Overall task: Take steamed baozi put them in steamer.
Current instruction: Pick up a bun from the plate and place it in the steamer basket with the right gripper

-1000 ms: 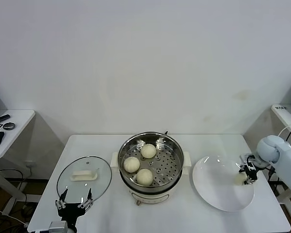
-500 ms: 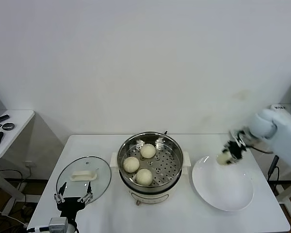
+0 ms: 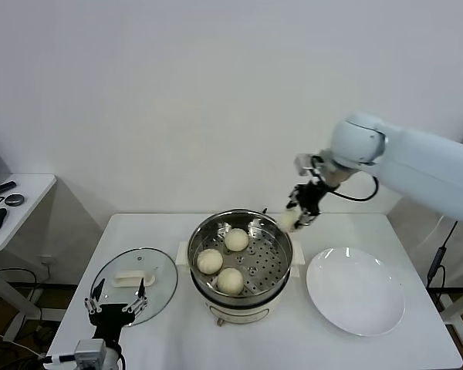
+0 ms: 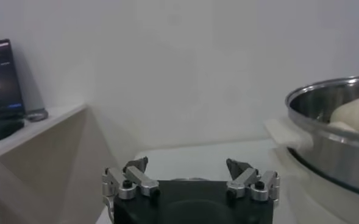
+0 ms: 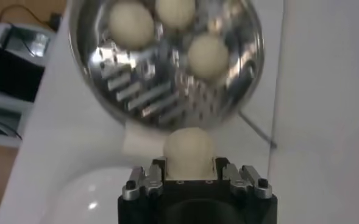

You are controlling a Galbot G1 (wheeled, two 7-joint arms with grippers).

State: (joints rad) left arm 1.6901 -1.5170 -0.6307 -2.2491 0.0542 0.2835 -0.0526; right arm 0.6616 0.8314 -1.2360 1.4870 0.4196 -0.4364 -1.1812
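The steamer (image 3: 241,271) stands mid-table with three baozi (image 3: 230,280) on its perforated tray. My right gripper (image 3: 290,218) is shut on the fourth baozi (image 3: 286,221) and holds it in the air just above the steamer's far right rim. The right wrist view shows that baozi (image 5: 189,152) between the fingers (image 5: 156,172), with the steamer (image 5: 106,91) and its three baozi (image 5: 208,55) beyond. My left gripper (image 3: 116,311) is open and empty at the table's front left, by the glass lid. Its wrist view (image 4: 191,171) shows the steamer's rim (image 4: 325,115).
A round glass lid (image 3: 134,284) with a white handle lies left of the steamer. A bare flat white plate (image 3: 355,290) lies right of it. A side table (image 3: 15,208) with small items stands far left.
My right gripper has lifted the baozi off the white plate and carried it left and back to the steamer's far right rim. The left gripper has barely moved.
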